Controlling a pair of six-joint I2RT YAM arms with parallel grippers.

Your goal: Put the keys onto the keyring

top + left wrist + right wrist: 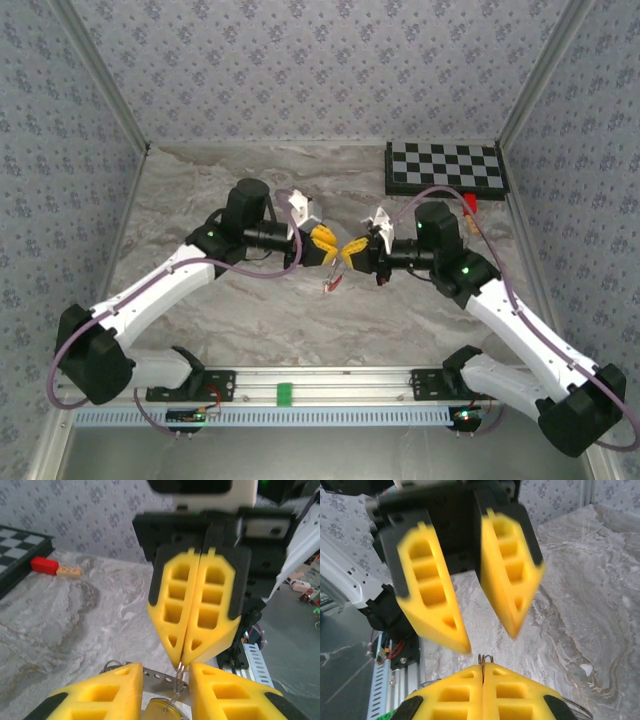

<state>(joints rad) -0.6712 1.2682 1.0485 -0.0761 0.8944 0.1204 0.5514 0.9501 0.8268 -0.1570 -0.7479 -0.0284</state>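
Two robot arms meet above the middle of the marble tabletop (250, 330), fingertip to fingertip, over a job on a very small scale. The right hand (181, 661) is pressed fully closed, and we see a thin bit of the keyring (177, 680) pinched at the very tips of its yellow fingers, the wire running down from there. The left hand (489, 641) faces it with its fingers parted to a moderate gap and nothing clamped between the tips. In the left wrist view a key (161, 709) with an orange-yellow head sits low in that gap, just under the wire. We cannot tell whether it is threaded on or only hanging against it. A small holed metal strip (152, 673) lies across behind the wire, and what it is we cannot say. From above, a small reddish scrap (330, 285) hangs just below the two hands, probably the ring's tag.

We judge everything here to be nearly weightless. The wire looks springy and slick, apt to twist or slip out of soft foam tips, so it wants a firm pinch close to its split. The key looks stiff and flat, and is best taken across the broad faces of its head, leaving the hole free
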